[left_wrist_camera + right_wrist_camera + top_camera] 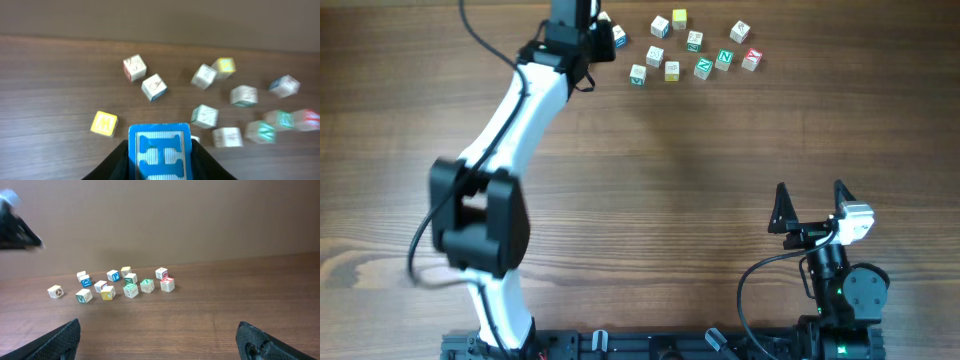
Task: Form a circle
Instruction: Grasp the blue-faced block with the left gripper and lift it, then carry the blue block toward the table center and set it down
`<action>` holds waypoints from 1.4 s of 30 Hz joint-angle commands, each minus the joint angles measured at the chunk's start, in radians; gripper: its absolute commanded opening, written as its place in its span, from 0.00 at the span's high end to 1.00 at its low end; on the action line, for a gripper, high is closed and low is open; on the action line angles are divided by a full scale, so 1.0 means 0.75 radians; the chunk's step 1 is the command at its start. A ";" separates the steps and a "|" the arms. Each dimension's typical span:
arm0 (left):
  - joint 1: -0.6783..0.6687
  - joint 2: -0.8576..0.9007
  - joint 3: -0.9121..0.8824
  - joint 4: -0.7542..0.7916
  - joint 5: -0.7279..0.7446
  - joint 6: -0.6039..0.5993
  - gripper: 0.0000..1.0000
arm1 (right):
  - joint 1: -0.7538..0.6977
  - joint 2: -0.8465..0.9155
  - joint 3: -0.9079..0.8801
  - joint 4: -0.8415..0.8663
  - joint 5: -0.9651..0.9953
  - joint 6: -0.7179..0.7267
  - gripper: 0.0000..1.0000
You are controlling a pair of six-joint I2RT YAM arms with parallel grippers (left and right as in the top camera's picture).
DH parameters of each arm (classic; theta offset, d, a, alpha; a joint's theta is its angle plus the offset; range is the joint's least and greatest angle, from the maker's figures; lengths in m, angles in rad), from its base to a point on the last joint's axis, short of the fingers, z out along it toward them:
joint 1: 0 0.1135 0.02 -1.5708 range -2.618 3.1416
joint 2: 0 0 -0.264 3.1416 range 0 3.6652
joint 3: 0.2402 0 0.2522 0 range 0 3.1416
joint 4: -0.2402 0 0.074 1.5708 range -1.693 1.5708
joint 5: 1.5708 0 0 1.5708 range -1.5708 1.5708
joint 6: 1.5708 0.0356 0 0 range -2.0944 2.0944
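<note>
Circle: not yet a ring; letter cubes point(694, 41) lie scattered at the desk's 12 to 1 o'clock.
Blue H cube point(160, 150): grasped by left end effector point(160, 162), at the scatter's 9 o'clock.
Right end effector point(810, 205): released, fingers wide, 5 o'clock.
Desk point(670, 180): brown wood grain.
Room: plain tan wall point(175, 215).

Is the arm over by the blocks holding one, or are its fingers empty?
Holding one: the blue H cube fills the gap between the left fingers.

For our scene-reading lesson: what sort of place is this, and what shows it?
Probably a robot lab bench, not a home: a brown wood-grain table, a white-and-black left robot arm and black right robot arm fixed at its edge, and small wooden letter cubes scattered as practice pieces.
</note>
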 commanded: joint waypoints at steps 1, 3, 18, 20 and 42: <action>-0.015 -0.260 0.013 -0.119 -0.013 -0.002 0.70 | -0.008 -0.010 -0.002 0.007 0.022 0.009 0.00; -0.027 -0.394 0.013 -0.222 -0.013 -0.002 0.72 | -0.008 -0.010 -0.002 0.007 0.023 0.009 0.00; -0.288 -0.794 -0.012 -1.049 -0.014 -0.102 0.80 | -0.008 -0.010 -0.002 0.007 0.022 0.009 0.00; -0.298 -0.789 -0.078 -1.039 -0.013 -0.145 0.81 | -0.008 -0.010 -0.002 0.007 0.022 0.009 0.00; -0.425 -0.479 -1.133 0.346 -0.133 -0.393 0.78 | -0.008 -0.010 -0.002 0.007 0.022 0.009 0.00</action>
